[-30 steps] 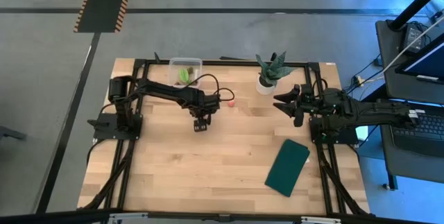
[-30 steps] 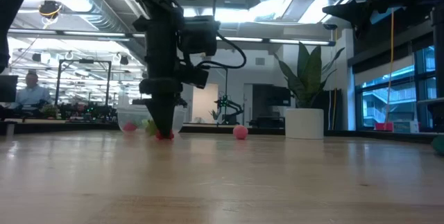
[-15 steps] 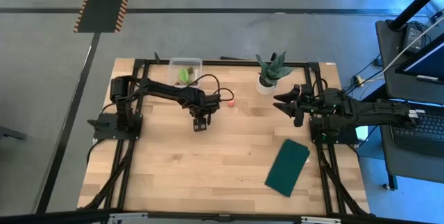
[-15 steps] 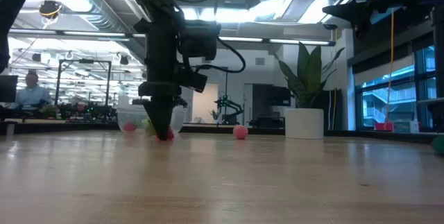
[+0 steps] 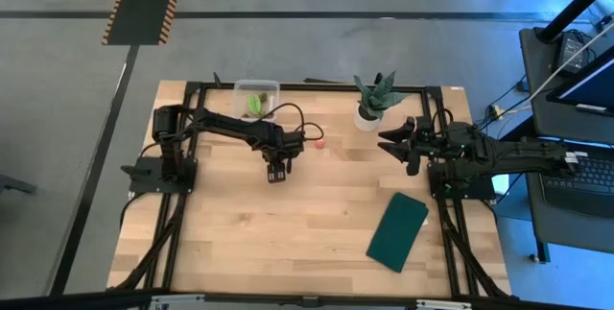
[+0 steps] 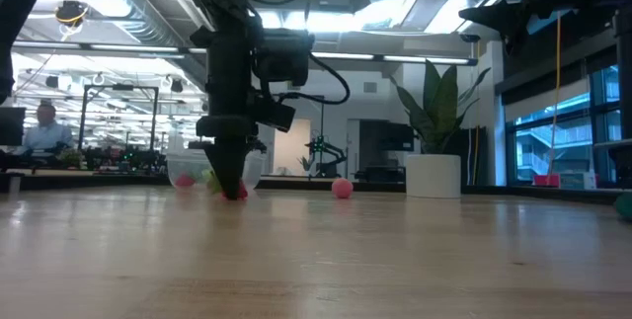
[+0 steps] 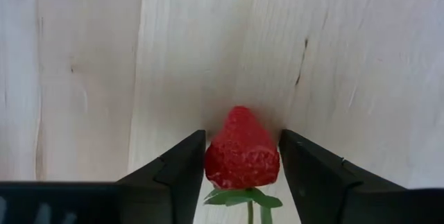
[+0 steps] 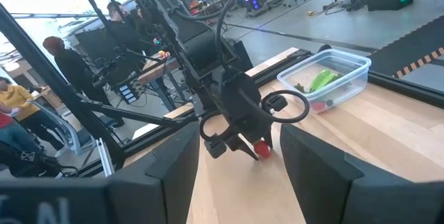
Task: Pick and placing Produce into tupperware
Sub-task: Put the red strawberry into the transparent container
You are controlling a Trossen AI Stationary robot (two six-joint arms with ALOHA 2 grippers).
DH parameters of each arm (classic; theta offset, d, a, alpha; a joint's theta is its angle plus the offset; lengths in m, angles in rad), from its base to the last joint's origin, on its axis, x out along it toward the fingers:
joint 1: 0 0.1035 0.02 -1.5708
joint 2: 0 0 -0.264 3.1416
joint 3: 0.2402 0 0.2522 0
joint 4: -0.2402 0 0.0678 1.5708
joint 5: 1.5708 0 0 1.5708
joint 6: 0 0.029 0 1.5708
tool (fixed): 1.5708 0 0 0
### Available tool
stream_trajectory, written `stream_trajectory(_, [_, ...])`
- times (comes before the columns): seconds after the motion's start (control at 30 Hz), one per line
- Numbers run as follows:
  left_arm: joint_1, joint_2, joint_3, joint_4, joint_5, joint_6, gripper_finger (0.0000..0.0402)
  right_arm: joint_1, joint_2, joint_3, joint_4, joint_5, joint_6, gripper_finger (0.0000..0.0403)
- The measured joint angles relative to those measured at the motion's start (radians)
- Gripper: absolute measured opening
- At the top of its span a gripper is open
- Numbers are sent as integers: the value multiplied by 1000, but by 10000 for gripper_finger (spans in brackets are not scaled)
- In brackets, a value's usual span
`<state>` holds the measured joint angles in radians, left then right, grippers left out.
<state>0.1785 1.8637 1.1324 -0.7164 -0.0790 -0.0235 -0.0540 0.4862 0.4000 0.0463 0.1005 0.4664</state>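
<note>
Red strawberry (image 7: 242,151) squeezed btwn left gripper (image 7: 242,175) fingers, on table, for pickup | high: tupperware (image 5: 257,100) w/ green piece at far edge, near; right gripper (image 5: 395,142) parked by plant, fingers wide | low: pink fruit (image 6: 342,188) loose.

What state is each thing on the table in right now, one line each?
left gripper: down at the table, fingers against both sides of a strawberry
strawberry: lying on the wood between those fingers
tupperware: lidless, green piece inside
pink fruit: loose on the table
right gripper: open, empty, waiting near the potted plant
green rectangle: lying flat
</note>
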Motion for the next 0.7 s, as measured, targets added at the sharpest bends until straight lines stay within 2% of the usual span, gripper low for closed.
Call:
stream_trajectory(0.27, [-6,1,0,0,-2,0,145,0,0,0,0,0,0,204])
stream_trajectory(0.57, [-6,-1,-1,0,-4,-1,157,0,0,0,0,0,0,204])
stream_trajectory(0.7, [-5,-6,-2,-2,-7,-1,147,0,0,0,0,0,0,204])
